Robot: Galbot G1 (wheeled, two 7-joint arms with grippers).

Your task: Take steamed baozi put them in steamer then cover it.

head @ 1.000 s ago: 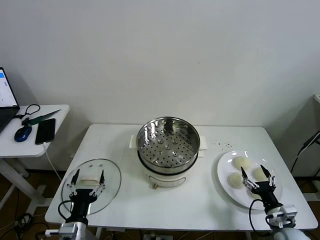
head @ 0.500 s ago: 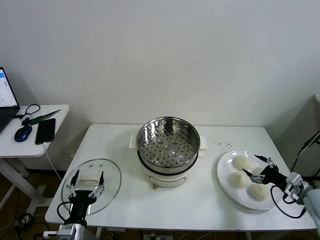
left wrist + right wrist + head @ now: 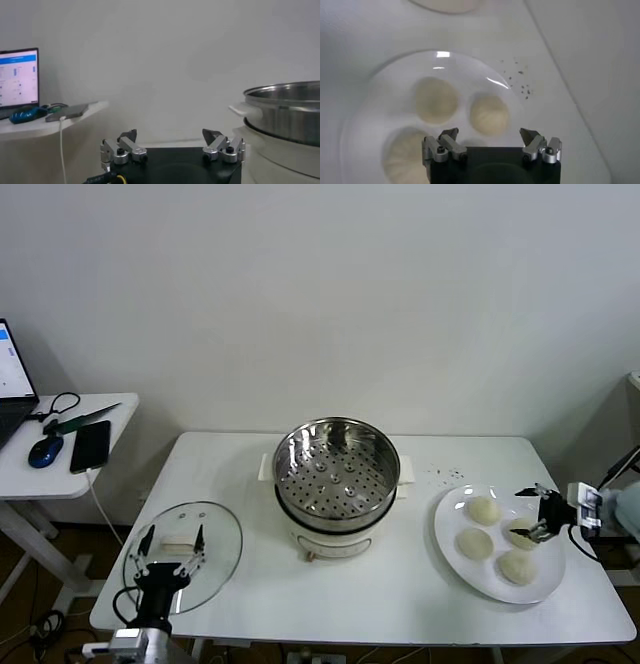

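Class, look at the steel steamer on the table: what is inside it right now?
Inside the steamer only its perforated tray shows, with no baozi on it. Whatever lies beneath the tray is hidden.

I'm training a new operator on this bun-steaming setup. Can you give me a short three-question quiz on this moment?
1. How many buns lie on the plate?
2. True or false: the lid is on the steamer.
3. Which pincer is over the plate: A left, B right?

Key: 1. Four. 2. False; it lies on the table, beside the steamer. 3. B; it is open, holding nothing.
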